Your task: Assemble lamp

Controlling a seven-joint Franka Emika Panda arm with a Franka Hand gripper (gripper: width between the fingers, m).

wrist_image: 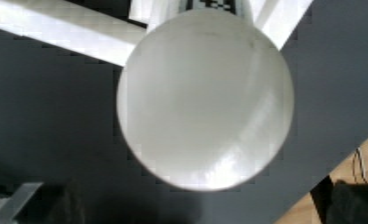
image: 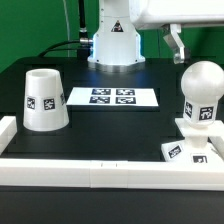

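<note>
The white round-topped bulb (image: 203,92) stands upright on the square flat base (image: 190,150) at the exterior view's right, with tags on both. The tapered shade (image: 45,98) stands mouth-down at the exterior view's left. My gripper (image: 175,44) hangs above and a little behind the bulb, apart from it and holding nothing. In the wrist view the bulb's rounded top (wrist_image: 207,100) fills the picture, and my gripper (wrist_image: 195,208) shows only as dark fingers (wrist_image: 17,203) at the picture's corners, standing wide apart.
The marker board (image: 112,97) lies flat in the middle of the black table. White border rails run along the front (image: 100,172) and the exterior view's left (image: 6,130). The robot's white pedestal (image: 113,40) stands behind the board.
</note>
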